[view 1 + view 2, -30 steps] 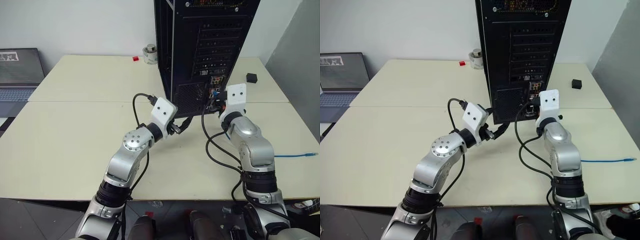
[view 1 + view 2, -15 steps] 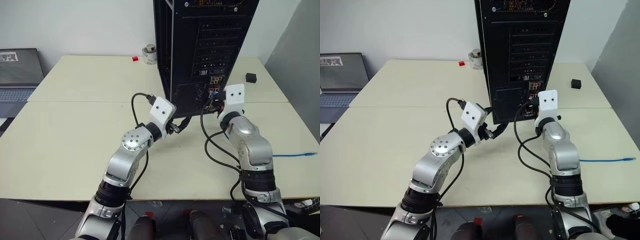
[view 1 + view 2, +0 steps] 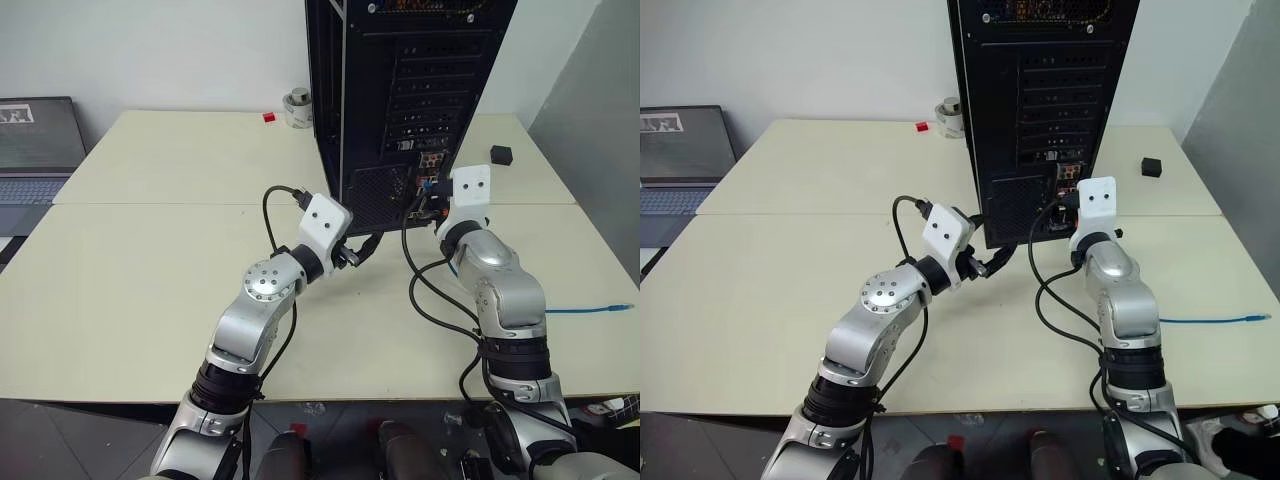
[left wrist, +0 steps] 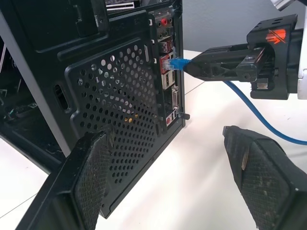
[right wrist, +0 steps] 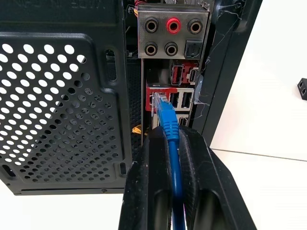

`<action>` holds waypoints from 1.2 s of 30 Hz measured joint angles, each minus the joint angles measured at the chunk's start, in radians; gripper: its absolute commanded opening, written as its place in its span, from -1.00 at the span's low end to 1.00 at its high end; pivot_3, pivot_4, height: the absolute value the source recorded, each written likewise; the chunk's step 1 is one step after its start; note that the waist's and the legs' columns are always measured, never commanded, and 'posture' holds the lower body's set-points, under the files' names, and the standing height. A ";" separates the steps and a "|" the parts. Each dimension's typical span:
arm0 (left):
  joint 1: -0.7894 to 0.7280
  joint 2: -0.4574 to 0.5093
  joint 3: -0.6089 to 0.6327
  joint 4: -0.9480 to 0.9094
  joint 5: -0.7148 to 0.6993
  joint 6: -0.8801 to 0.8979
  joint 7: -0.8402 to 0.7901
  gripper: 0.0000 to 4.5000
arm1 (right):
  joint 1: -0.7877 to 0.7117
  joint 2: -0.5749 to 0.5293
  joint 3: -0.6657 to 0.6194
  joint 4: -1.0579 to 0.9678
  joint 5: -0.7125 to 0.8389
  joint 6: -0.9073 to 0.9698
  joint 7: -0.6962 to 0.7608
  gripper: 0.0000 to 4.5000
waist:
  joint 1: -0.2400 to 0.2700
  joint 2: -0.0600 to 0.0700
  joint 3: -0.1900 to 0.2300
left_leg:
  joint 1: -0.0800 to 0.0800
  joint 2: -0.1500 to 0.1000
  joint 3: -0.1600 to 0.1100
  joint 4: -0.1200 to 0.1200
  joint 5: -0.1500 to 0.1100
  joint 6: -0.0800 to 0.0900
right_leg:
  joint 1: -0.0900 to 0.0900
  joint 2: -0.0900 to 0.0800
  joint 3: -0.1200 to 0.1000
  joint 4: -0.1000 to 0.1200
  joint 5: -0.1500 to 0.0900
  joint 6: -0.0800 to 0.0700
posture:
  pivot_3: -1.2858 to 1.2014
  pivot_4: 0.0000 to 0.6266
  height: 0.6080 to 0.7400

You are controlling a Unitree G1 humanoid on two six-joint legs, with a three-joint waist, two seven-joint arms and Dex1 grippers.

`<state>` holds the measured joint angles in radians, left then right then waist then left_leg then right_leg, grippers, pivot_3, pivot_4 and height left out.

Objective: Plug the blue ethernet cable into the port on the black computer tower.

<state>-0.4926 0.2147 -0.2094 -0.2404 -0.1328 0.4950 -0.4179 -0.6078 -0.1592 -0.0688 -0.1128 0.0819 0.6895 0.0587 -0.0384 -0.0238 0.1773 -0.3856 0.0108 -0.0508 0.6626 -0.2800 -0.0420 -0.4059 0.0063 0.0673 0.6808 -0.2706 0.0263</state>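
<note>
Pale desk carries the black computer tower at the middle of its far edge, rear panel facing the robot. At the panel's connector cluster the right gripper is clamped on the blue ethernet cable, whose plug tip sits at the port. From there the cable trails toward the desk's right edge. Just beside the tower's vent grille, the left gripper holds nothing, fingers spread wide.

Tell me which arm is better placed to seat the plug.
Right: its claw is shut on the blue ethernet cable, plug tip at the port. The left claw is open, holding nothing.
</note>
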 measured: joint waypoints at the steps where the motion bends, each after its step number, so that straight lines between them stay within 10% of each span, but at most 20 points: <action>1: 0.000 0.000 0.000 0.000 0.000 0.000 0.000 0.71 | 0.000 0.000 0.000 0.000 0.000 0.000 0.000 -1.00 | 0.000 0.000 0.000 | 0.000 0.000 0.000 0.000 0.000 0.000 | 0.000 0.000 0.000 0.000 0.000 0.000 | 0.03 -0.52 1.00; 36: -0.021 0.001 -0.007 -0.004 0.002 0.026 -0.008 0.71 | -0.081 0.073 -0.008 0.071 -0.003 0.028 -0.064 -1.00 | -0.020 0.000 0.000 | 0.001 0.001 0.001 0.000 0.000 0.000 | -0.001 0.001 0.001 0.001 0.000 0.000 | 0.03 -0.52 1.00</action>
<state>-0.5135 0.2155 -0.2160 -0.2440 -0.1310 0.5208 -0.4258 -0.6890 -0.0858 -0.0764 -0.0422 0.0787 0.7180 -0.0052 -0.0580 -0.0236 0.1774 -0.3851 0.0115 -0.0498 0.6623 -0.2800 -0.0420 -0.4066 0.0070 0.0687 0.6814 -0.2706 0.0264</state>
